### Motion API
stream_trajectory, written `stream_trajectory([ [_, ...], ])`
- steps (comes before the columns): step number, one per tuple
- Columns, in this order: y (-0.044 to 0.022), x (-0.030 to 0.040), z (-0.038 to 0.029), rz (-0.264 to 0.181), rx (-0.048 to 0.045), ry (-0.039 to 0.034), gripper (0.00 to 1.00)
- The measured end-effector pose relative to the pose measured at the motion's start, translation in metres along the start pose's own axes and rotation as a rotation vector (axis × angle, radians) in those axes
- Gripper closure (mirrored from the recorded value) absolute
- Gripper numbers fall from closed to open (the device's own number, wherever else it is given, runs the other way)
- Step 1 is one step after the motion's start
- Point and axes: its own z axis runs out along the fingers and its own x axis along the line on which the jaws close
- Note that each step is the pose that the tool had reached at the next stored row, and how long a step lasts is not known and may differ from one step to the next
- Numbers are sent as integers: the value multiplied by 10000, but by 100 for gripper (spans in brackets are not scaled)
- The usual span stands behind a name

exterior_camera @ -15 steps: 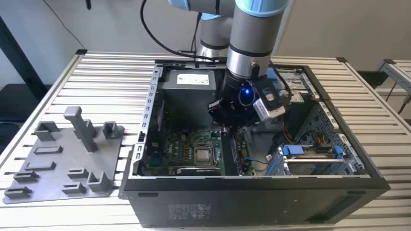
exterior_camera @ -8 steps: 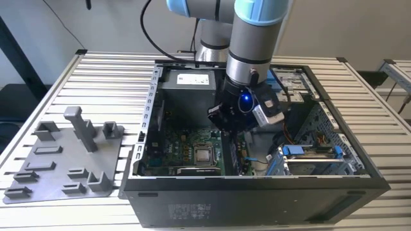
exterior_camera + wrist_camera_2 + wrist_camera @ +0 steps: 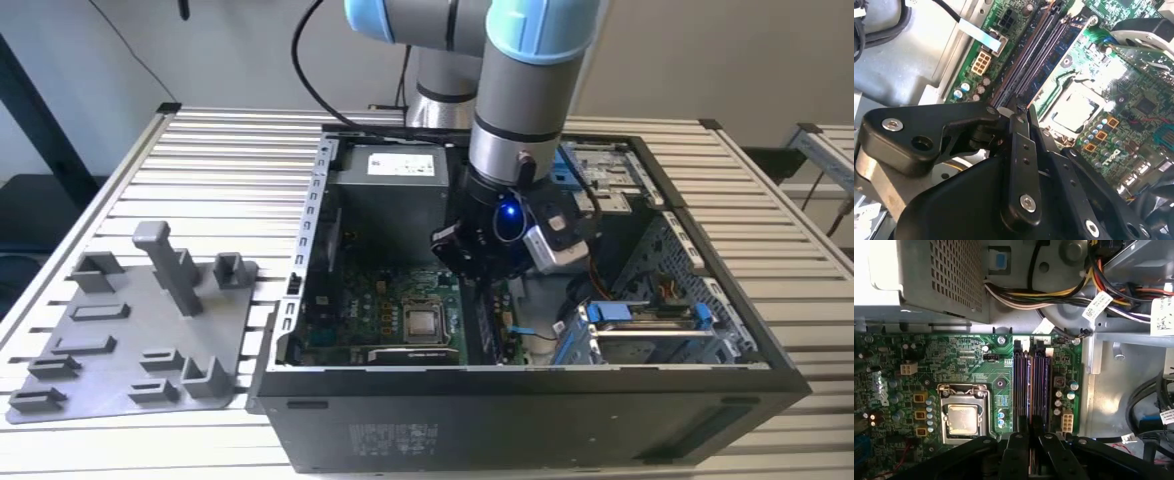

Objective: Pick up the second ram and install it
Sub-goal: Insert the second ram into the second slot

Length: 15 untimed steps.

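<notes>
Tool [image 3: 1024, 112]: black two-finger type, fingers nearly together, pinching the end of thin dark blue-green second ram [image 3: 1030, 460], low over long black memory sockets [image 3: 1031, 385] on green motherboard [image 3: 964, 355]. Nearby: silver square processor [image 3: 962, 419]; bundled cables [image 3: 1054, 295]; black open computer case [image 3: 534, 400] on slatted metal counter [image 3: 227, 170]; grey plastic fixture tray [image 3: 120, 350].

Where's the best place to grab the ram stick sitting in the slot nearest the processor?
Probably pinch the ram across its flat faces at the middle of its top edge, coming straight down: it stands on edge, with another socket close alongside.
</notes>
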Motion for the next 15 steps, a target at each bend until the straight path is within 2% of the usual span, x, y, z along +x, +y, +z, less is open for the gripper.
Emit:
stream_trajectory([
  [10,5,34,83,-1,-3,-1,86],
  [15,6,35,95,-1,0,-1,86],
])
